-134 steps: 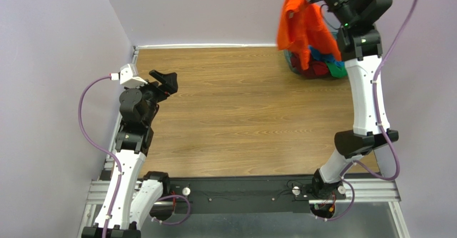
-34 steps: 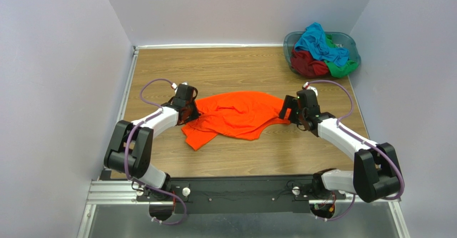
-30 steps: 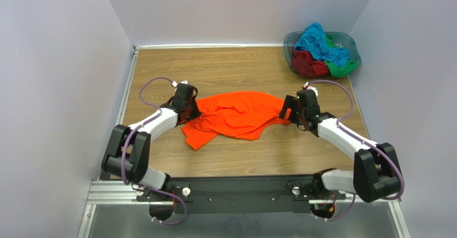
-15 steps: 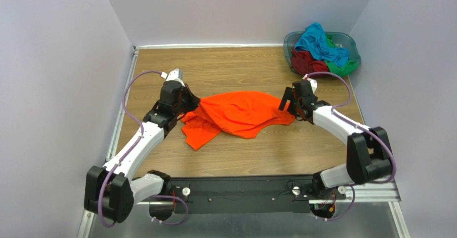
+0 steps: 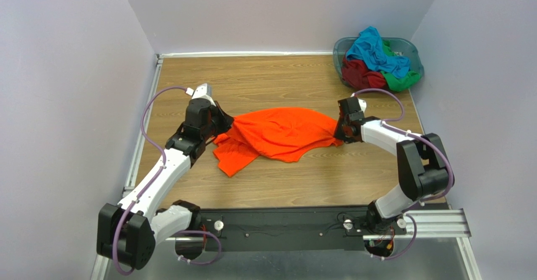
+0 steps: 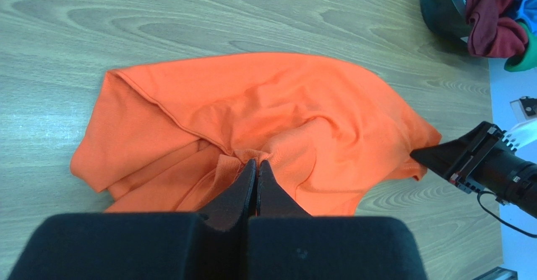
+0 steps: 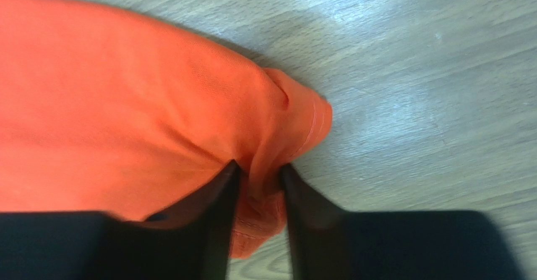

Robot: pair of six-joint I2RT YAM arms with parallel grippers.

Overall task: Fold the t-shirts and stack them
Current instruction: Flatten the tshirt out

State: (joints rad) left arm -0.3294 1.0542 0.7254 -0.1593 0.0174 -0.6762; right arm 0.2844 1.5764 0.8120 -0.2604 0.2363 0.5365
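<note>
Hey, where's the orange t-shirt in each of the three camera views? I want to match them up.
Top external: the orange t-shirt lies mid-table, between the left end effector and the right end effector.
Left wrist: it fills the middle of the picture.
Right wrist: it covers the left and centre.
Shared landmark: the right end effector, at one corner of the shirt in all three views.

Mid-table: orange t-shirt (image 5: 277,136), crumpled and only partly spread, left edge bunched and raised, a loose flap trailing near-left. Far right: turquoise shirt (image 5: 372,48), dark red shirt (image 5: 360,76) and green shirt (image 5: 406,78), heaped unfolded, turquoise uppermost.
</note>
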